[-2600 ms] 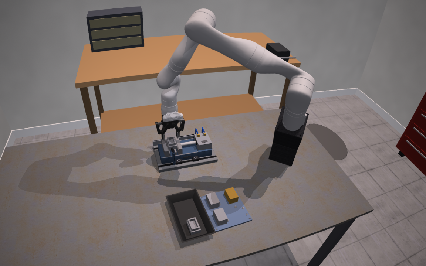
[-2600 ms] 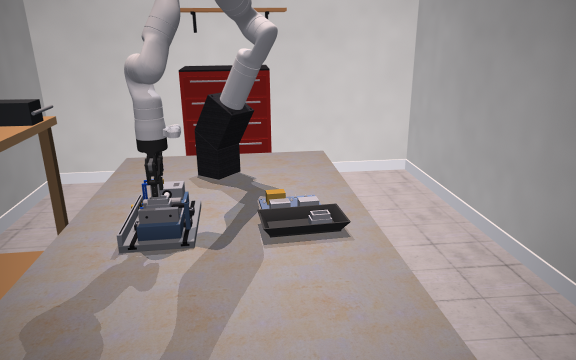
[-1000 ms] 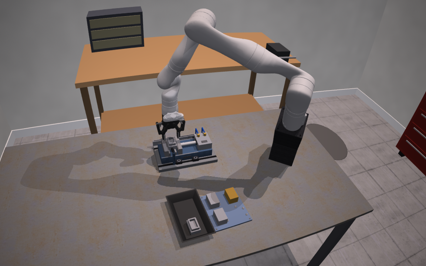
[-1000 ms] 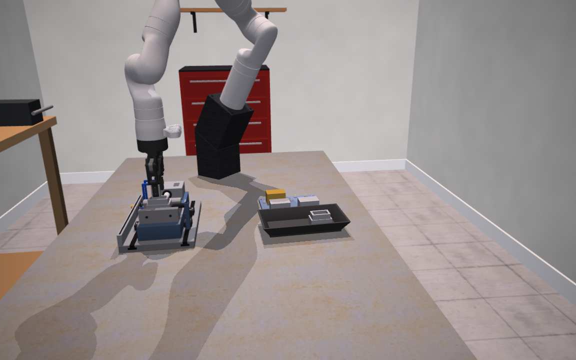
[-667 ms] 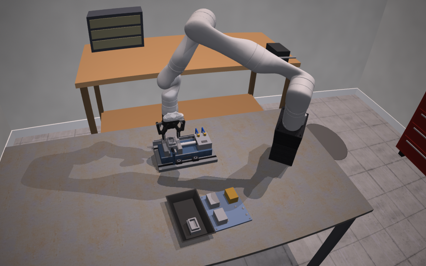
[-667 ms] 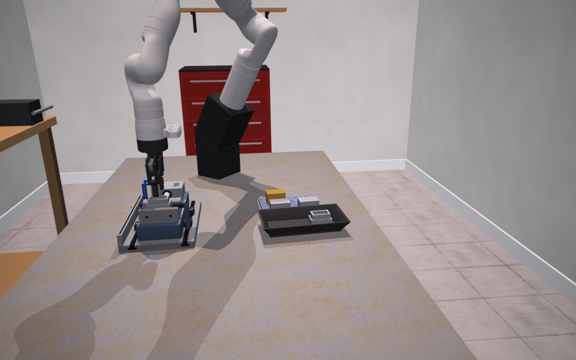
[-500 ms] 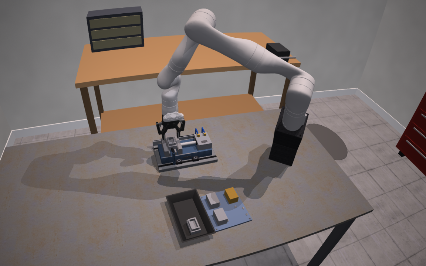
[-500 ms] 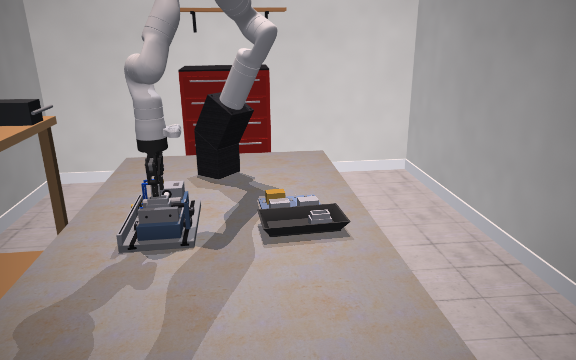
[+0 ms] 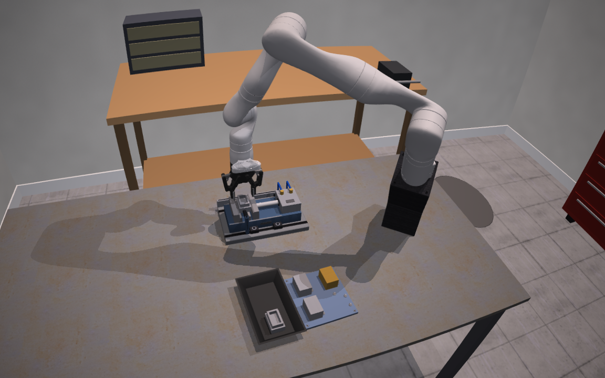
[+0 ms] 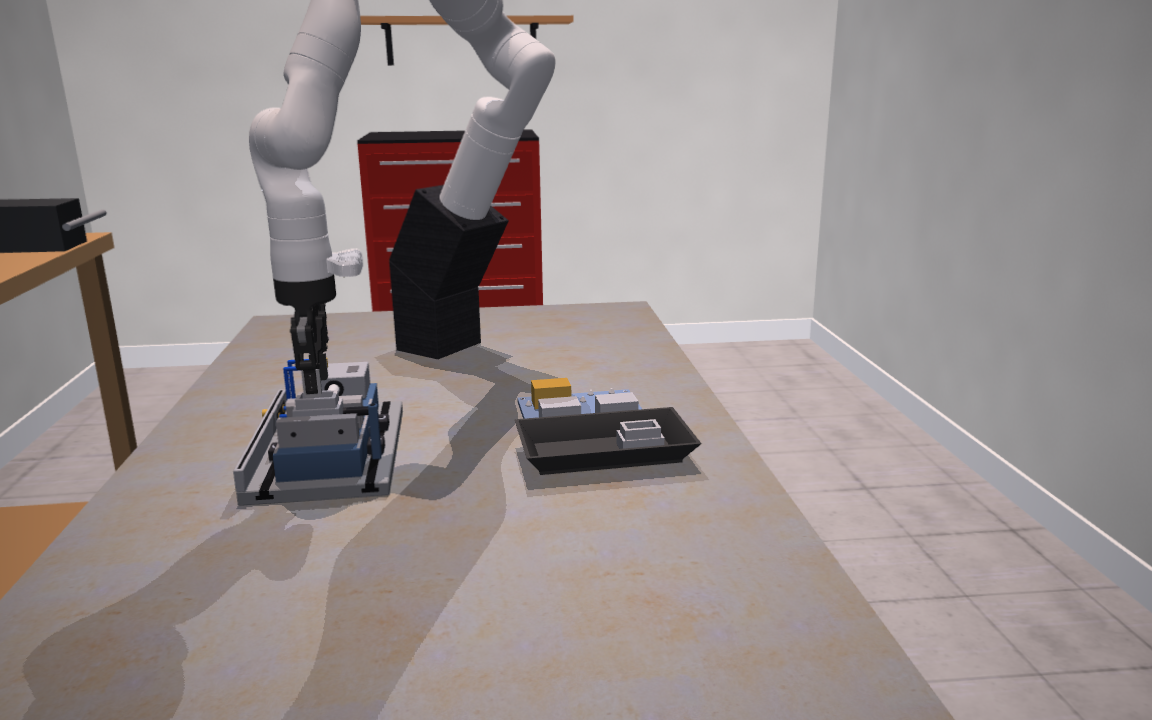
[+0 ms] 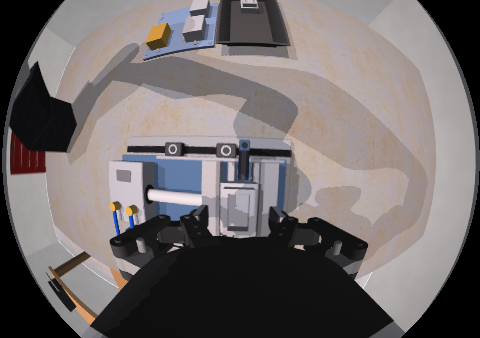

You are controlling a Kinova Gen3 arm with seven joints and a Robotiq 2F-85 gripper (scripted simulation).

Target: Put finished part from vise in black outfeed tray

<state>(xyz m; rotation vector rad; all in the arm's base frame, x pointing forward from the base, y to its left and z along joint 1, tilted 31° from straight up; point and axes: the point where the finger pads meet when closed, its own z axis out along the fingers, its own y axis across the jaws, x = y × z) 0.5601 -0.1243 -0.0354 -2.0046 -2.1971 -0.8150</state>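
Hovering just above the vise (image 9: 267, 220), the end effector (image 9: 242, 190) is held part-open and empty, so its fingers can straddle the pocketed block (image 11: 238, 206) clamped there; the tray (image 9: 248, 301) is well apart from the vise.

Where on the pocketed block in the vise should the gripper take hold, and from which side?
From straight above, on the two free side faces of the finished part: the vise covers the other pair. The open gripper already straddles it.
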